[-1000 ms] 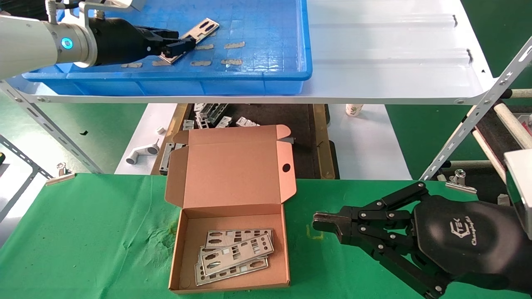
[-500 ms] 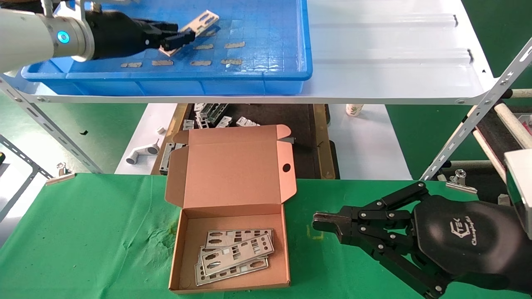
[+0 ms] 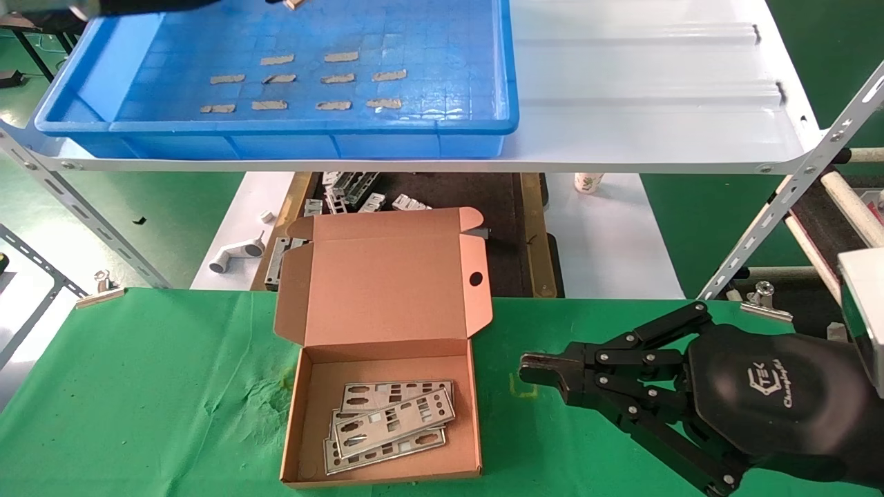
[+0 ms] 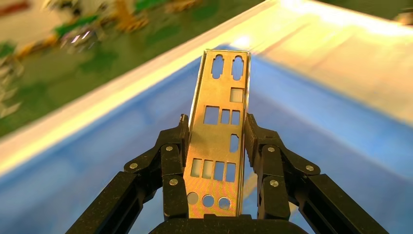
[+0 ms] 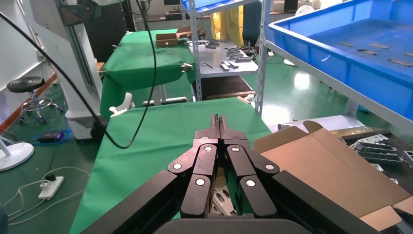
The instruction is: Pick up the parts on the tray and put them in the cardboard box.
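Note:
In the left wrist view my left gripper (image 4: pixel 216 126) is shut on a part (image 4: pixel 209 144), a silver punched plate standing up between the fingers, lifted above the blue tray (image 4: pixel 316 146). From the head, only the plate's tip (image 3: pixel 293 3) shows at the top edge over the tray (image 3: pixel 276 141), whose floor holds only tape strips. The cardboard box (image 3: pixel 380 290) lies open on the green cloth with a stack of plates (image 3: pixel 390 424) inside. My right gripper (image 3: pixel 542 369) hangs shut and empty just right of the box (image 5: pixel 316 161).
The tray sits on a white shelf (image 3: pixel 642 90) with slanted metal struts (image 3: pixel 780 207) at its right. Small grey brackets (image 3: pixel 359 190) lie on a dark mat below it, beyond the box. A paper cup (image 3: pixel 587 183) stands nearby.
My left gripper has risen with the plate off the tray floor and gone almost out of the head view's top edge. The right arm has not moved.

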Motion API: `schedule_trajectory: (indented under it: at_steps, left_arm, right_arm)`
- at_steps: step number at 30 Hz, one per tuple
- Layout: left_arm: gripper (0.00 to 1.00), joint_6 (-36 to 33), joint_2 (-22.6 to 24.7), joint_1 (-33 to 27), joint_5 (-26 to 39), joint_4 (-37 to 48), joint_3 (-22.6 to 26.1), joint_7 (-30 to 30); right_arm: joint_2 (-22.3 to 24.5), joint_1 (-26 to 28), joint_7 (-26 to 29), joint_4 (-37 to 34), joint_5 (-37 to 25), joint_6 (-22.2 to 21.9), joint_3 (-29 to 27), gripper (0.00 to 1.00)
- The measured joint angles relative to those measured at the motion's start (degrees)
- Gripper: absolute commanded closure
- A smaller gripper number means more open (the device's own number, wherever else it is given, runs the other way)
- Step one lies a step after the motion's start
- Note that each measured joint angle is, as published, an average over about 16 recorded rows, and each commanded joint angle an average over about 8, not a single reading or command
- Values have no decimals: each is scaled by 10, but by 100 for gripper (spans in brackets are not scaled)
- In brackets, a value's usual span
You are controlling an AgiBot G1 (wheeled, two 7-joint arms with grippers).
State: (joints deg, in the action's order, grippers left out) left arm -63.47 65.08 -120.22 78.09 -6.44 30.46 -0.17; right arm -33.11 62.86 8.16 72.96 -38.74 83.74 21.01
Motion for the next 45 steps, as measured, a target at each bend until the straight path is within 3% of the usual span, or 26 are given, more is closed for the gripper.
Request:
schedule_trajectory:
  at_steps: [12, 20, 26, 33, 39, 45]
  left_arm:
    - [100, -208, -51, 4, -18, -68, 2, 77]
    - [100, -271, -105, 77, -45, -218, 38, 100]
    - [100, -252, -156, 168, -64, -380, 73, 71]
    - [100, -176, -197, 280, -42, -537, 108, 11]
    - [100, -103, -196, 352, 6, -601, 133, -36]
    - [100, -49, -179, 396, 49, -611, 154, -70]
  right_arm:
    - [0, 0, 0, 0, 0, 0, 0, 100]
    - [0, 0, 0, 0, 0, 0, 0, 100]
    - [0, 0, 0, 0, 0, 0, 0, 100]
    - [0, 0, 0, 0, 0, 0, 0, 100]
    - [0, 0, 0, 0, 0, 0, 0, 100]
    - [0, 0, 0, 0, 0, 0, 0, 100]
